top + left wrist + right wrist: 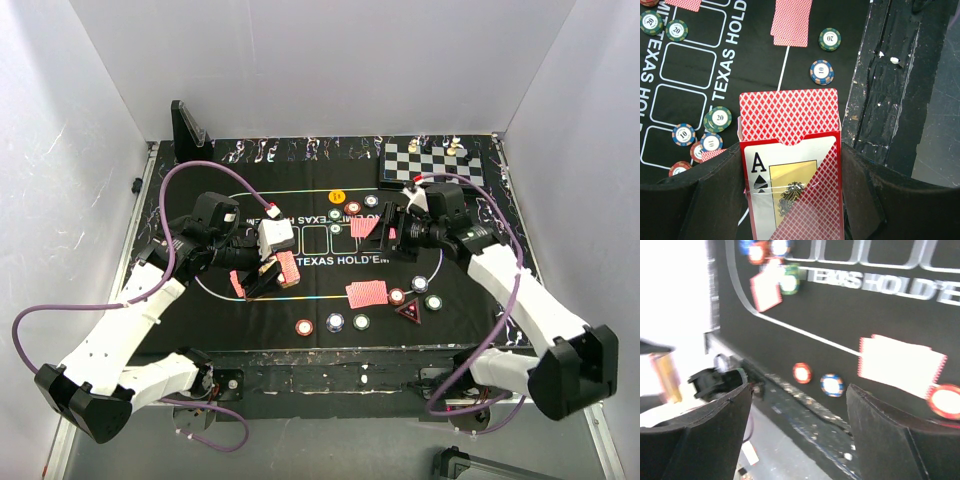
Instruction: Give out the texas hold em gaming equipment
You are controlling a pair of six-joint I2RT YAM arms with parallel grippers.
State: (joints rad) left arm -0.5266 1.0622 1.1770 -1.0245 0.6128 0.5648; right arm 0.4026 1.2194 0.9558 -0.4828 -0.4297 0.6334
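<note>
The left gripper (790, 165) is clenched on a red cardboard card box (790, 200), left of centre in the top view. Red-backed playing cards (788, 112) stick out of the box's open end. The right gripper (797, 405) is released, its fingers wide apart with nothing between them, right of centre over the black printed mat (300, 170). A loose pile of red-backed cards (366, 293) lies lower centre on the mat. Round poker chips (334, 321) and a red triangular marker (408, 312) lie below and to the right of it.
</note>
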